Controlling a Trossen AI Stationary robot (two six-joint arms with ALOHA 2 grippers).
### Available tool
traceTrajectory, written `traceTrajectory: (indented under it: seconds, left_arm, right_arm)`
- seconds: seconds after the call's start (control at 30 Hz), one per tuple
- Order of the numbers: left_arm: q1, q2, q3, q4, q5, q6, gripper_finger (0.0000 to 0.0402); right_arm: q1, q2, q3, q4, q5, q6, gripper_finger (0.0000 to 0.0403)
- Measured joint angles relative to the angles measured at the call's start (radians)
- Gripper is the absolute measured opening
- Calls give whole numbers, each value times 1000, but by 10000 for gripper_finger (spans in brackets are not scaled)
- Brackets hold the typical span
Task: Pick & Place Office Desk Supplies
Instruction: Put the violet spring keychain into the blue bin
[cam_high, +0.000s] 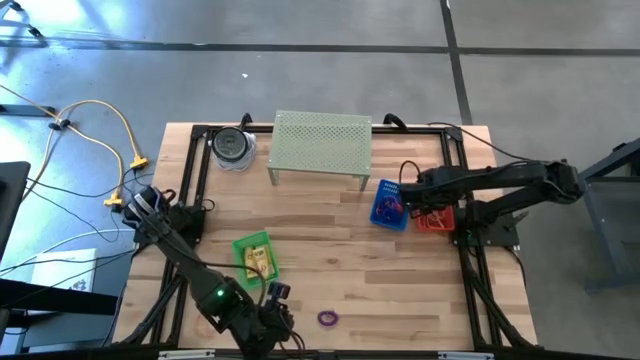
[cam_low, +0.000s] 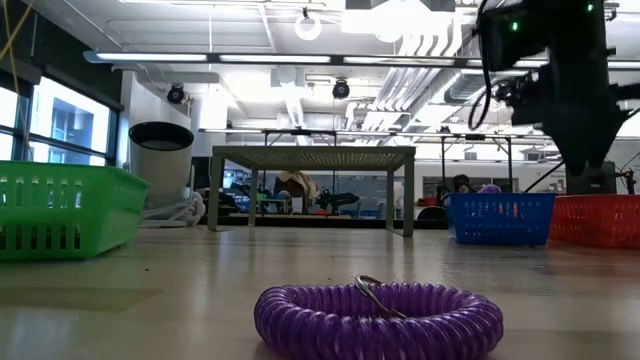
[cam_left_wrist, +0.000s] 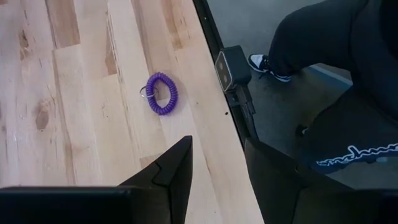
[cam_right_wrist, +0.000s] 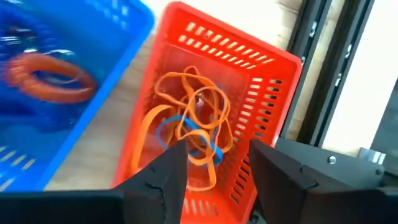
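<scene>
High view: purple coil loop (cam_high: 328, 318) is seen on counter (cam_high: 400, 270) at 6 o'clock, beside left pincer (cam_high: 280, 295), released, empty. Judged light, springy; best gripped across coil.

Purple coil loop (cam_high: 328, 318) flat on table (cam_high: 400, 270)

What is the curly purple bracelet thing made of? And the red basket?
The purple coil loop looks like soft, shiny plastic: tightly wound spiral turns, with a small metal ring attached. The red basket looks like hard, glossy moulded plastic, with slotted walls. The bands inside it look like thin rubber, though that is less certain.
</scene>
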Motion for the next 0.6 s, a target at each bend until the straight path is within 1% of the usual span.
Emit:
traceTrajectory:
  seconds: [0.2,0.37,0.47,0.53,0.6]
  left_arm:
    - [-7,0,0,1,-29,-20,141]
    - [-7,0,-1,9,-82,-24,141]
    - [-8,0,-18,35,-86,-30,141]
    - [-13,1,-34,51,-92,-30,141]
    - [-15,1,-60,94,-101,-30,141]
  right_arm:
    - [84,0,130,-49,3,11,149]
    - [180,0,236,-14,23,-9,141]
    - [271,-1,281,88,72,-75,140]
    - [348,-1,292,216,119,-148,139]
    - [419,-1,292,371,139,-222,139]
